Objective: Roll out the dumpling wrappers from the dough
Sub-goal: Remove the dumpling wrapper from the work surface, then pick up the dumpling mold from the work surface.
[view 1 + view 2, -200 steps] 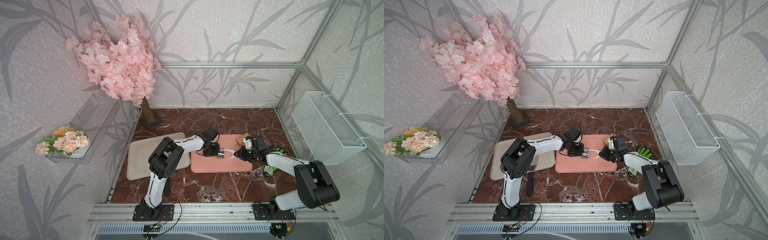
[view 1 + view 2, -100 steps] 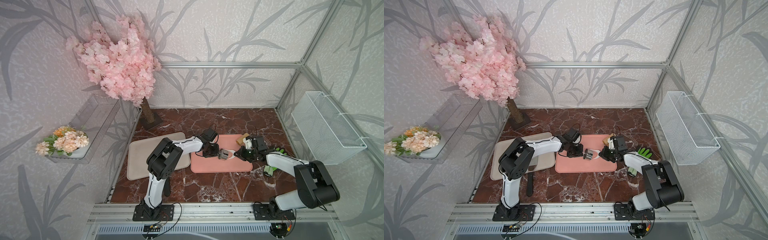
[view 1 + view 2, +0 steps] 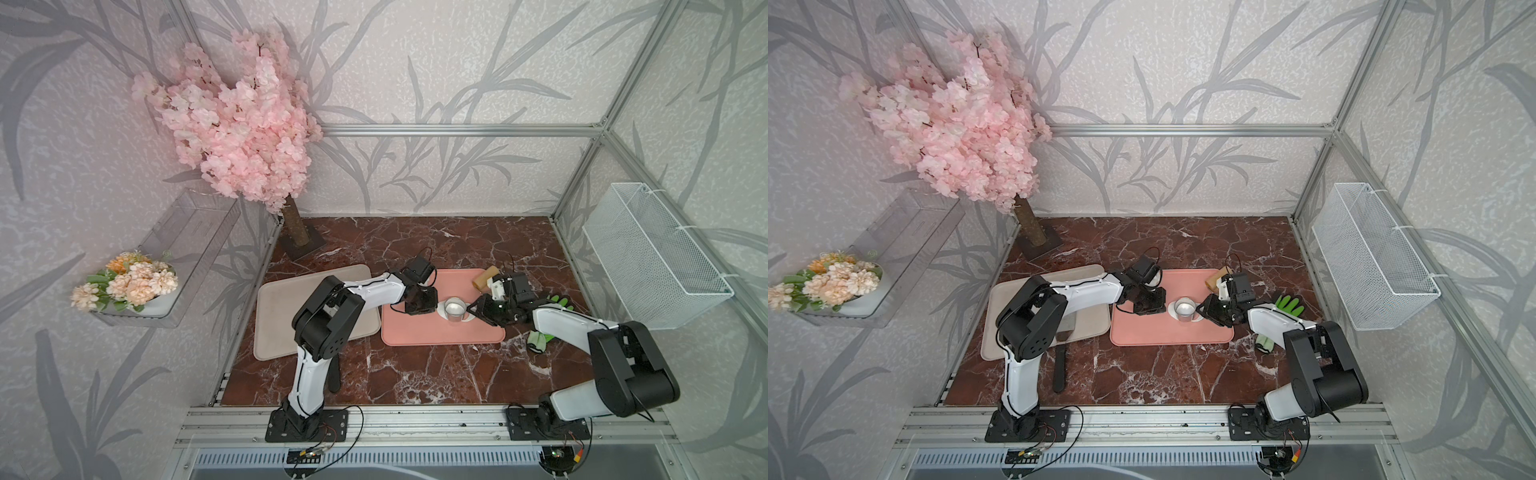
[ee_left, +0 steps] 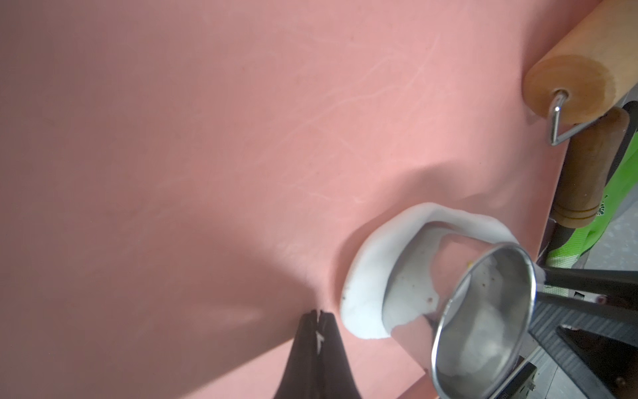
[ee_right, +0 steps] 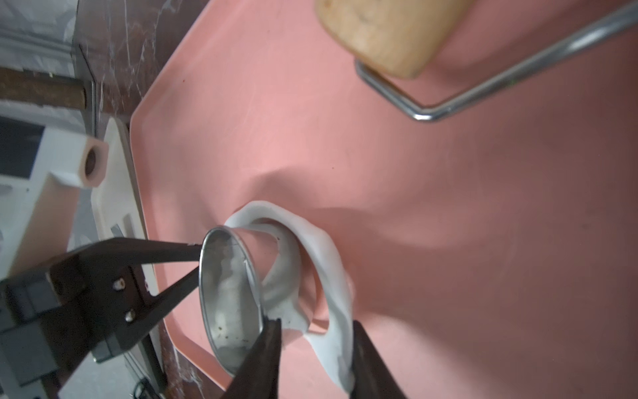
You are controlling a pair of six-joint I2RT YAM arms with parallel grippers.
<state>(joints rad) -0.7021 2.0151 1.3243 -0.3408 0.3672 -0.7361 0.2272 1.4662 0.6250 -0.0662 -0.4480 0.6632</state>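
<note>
Your right gripper [image 5: 314, 323], jaws apart, straddles the dough [image 5: 324, 255] band, which loops forward from its tips around the cup [image 5: 229, 293]. Your left gripper [image 4: 316, 316], pinched shut, sits just beside the dough's opposite edge.

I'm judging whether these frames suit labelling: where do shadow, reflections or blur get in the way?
Left wrist view: a broad shadow darkens the pink mat around the shut left gripper; the shiny cup reflects and warps what is behind it. Right wrist view: the wooden roller is out of focus; the dough scrap is clearer. Both top views: evenly lit.
</note>
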